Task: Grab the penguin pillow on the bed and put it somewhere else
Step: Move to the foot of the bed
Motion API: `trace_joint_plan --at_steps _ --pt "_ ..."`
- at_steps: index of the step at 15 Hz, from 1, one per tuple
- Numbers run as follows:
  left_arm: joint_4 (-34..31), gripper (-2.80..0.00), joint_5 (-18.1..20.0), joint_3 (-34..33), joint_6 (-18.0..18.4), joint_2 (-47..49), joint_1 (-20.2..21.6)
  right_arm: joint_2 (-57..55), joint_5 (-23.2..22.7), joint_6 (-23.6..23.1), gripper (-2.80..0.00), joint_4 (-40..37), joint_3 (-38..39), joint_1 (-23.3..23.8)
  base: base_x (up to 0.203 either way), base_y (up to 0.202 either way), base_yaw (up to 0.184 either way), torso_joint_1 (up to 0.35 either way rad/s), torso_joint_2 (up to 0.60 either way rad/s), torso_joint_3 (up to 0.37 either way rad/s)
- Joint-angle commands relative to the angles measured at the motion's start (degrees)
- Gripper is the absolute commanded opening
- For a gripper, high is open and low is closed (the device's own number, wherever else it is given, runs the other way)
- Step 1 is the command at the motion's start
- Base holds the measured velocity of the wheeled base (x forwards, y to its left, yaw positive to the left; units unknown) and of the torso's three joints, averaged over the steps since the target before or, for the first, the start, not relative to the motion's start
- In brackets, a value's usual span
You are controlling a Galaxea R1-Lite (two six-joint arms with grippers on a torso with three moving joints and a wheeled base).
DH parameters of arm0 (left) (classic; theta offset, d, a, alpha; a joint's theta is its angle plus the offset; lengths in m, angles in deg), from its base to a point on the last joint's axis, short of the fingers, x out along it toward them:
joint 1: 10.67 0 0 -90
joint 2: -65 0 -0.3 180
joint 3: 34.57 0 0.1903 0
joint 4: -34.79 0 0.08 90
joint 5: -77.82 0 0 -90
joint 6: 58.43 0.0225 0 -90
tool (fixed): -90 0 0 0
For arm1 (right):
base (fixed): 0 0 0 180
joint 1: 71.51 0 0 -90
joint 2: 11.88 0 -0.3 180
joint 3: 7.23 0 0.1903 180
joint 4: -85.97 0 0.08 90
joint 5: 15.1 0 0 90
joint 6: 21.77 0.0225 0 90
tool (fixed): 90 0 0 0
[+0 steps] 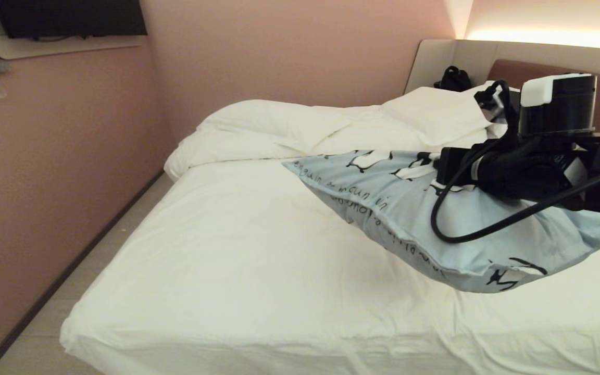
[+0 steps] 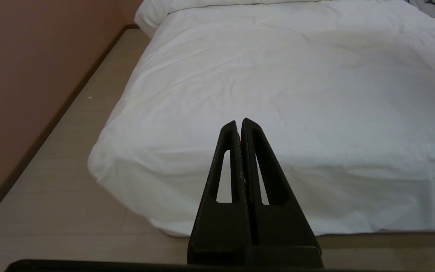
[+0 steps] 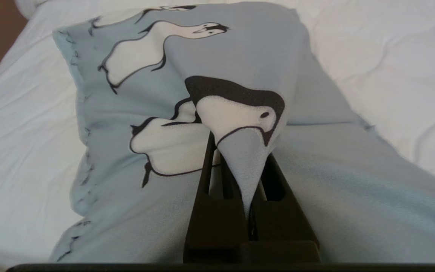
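Pillow aloft! The penguin pillow (image 1: 399,208) hung above the bed (image 1: 237,271), a pinch of fabric clamped in the right gripper (image 3: 246,158); carry smoothly, that thin pinch could slip.

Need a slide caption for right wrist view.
Right tool pinches a fold of the penguin pillow above the bed.

A hotel-style bedroom: a wide white-sheeted bed (image 1: 258,271), padded headboard (image 1: 513,67) with lit cove, pink walls (image 1: 279,52).
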Motion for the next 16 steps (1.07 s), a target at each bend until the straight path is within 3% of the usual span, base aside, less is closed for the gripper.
trace_joint_plan --at_steps 1,7,16 --pt "0.04 -2.8 -0.02 0.0 -0.01 0.01 0.01 -0.15 0.0 0.26 -2.8 0.05 0.07 -0.07 0.202 0.0 0.001 0.004 0.0 0.01" --pt "0.04 -2.8 -0.11 0.0 0.08 0.01 0.01 -1.94 -1.14 2.71 -2.8 2.63 0.21 -0.07 0.176 0.0 0.001 0.005 0.0 0.004" --pt "0.04 -2.8 -0.1 0.0 0.08 0.01 0.01 -11.9 -6.07 6.74 -2.8 18.22 1.44 3.4 0.001 0.027 -0.002 0.0 0.0 0.001"
